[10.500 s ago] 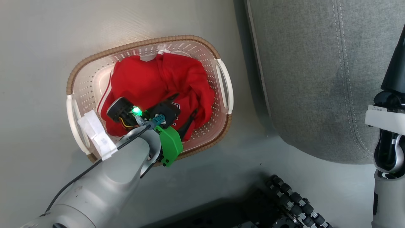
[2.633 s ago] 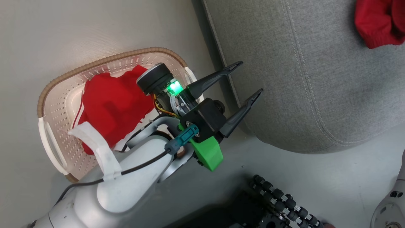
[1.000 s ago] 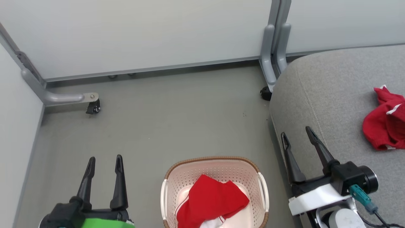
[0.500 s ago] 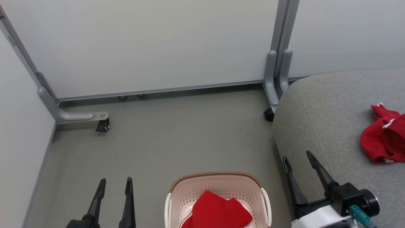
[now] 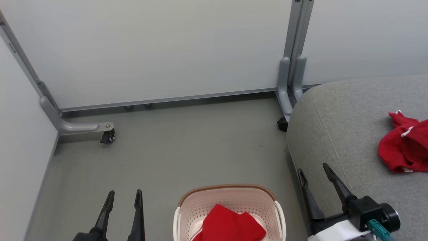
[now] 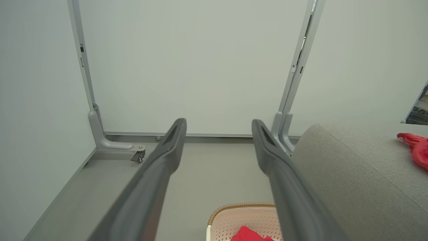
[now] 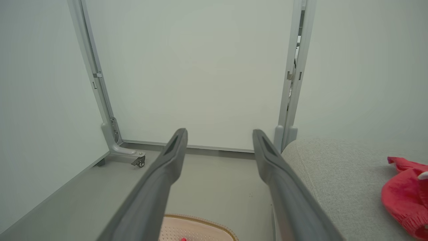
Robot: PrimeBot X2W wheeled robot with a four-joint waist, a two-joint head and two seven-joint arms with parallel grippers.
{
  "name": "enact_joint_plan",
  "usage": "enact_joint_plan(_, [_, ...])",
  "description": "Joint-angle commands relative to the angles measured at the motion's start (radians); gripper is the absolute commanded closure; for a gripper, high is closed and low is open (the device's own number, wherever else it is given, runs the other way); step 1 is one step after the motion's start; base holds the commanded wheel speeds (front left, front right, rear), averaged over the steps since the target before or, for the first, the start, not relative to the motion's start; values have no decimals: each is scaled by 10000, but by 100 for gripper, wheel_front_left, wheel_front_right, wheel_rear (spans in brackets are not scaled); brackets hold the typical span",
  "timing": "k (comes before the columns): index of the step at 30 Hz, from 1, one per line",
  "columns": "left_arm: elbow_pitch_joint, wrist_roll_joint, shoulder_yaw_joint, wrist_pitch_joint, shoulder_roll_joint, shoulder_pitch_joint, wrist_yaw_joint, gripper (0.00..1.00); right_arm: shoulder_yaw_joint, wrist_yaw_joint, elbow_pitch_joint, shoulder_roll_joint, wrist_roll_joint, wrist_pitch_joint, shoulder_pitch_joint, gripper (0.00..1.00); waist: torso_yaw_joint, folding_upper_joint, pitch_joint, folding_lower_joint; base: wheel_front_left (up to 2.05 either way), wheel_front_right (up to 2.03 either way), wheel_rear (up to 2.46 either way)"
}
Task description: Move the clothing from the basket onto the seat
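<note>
Cream perforated basket (image 5: 200, 209) with brown rim stands on grey floor (image 5: 187, 147). Red garment (image 5: 230, 227) lies bunched inside basket, partly cut off by frame edge. Grey seat (image 5: 341, 134) just right of basket. Second red garment (image 5: 403, 152) lies crumpled on seat, well right of basket. Left gripper (image 5: 125, 192) left of basket, fingers spread, holding nothing. Right gripper (image 5: 312, 168) right of basket, apparently above seat's front edge, fingers spread, empty

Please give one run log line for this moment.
left tool open; right tool open; one garment on seat; other garment in basket
</note>
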Motion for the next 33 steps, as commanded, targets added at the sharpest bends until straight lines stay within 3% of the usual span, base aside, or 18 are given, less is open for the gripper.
enact_joint_plan(1, [11, 28, 15, -6, 14, -34, 13, 0, -21, -17, 12, -47, 39, -31, 119, 0, -11, 0, -25, 1, 0, 0, 0])
enact_joint_plan(25, [20, 84, 193, -6, 13, 39, -49, 0, -114, -17, -9, -55, 80, -31, 174, 0, -165, 0, 11, 1, 0, 0, 0])
enact_joint_plan(33, [547, 181, -161, -8, 13, -329, -220, 0, -351, -17, -129, -63, 38, -31, 20, 0, -284, 0, 371, 1, 0, 0, 0])
